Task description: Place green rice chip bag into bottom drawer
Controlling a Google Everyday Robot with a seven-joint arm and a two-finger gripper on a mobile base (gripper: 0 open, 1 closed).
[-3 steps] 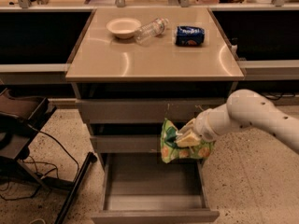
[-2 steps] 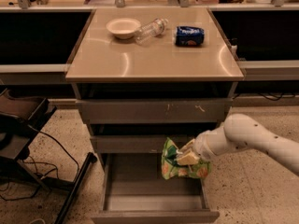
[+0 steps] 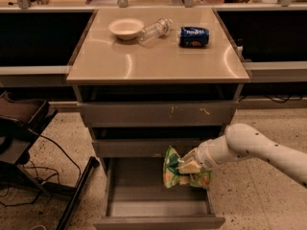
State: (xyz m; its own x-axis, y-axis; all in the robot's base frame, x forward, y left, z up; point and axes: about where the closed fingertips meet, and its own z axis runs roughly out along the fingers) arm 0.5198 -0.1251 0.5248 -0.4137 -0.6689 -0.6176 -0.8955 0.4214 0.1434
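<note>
reaching in from the right, the robot's white arm point(image 3: 254, 147) holds its gripper point(image 3: 189, 166) over the right side of the open bottom drawer point(image 3: 158, 221), the lowest grey metal tray, pulled out from the cabinet. its fingers are clamped on the wrinkly bright green rice chip bag point(image 3: 172, 175), which hangs in the drawer's opening just below the closed middle grey drawer front point(image 3: 139, 148). on the glossy tan tabletop point(image 3: 158, 61) sit a pale round bowl point(image 3: 125, 28), a clear plastic bottle point(image 3: 154, 30) on its side and a small blue can point(image 3: 194, 36).

White arm point(image 3: 254, 145), cream pincer point(image 3: 190, 166) above drawer point(image 3: 158, 209)
</note>
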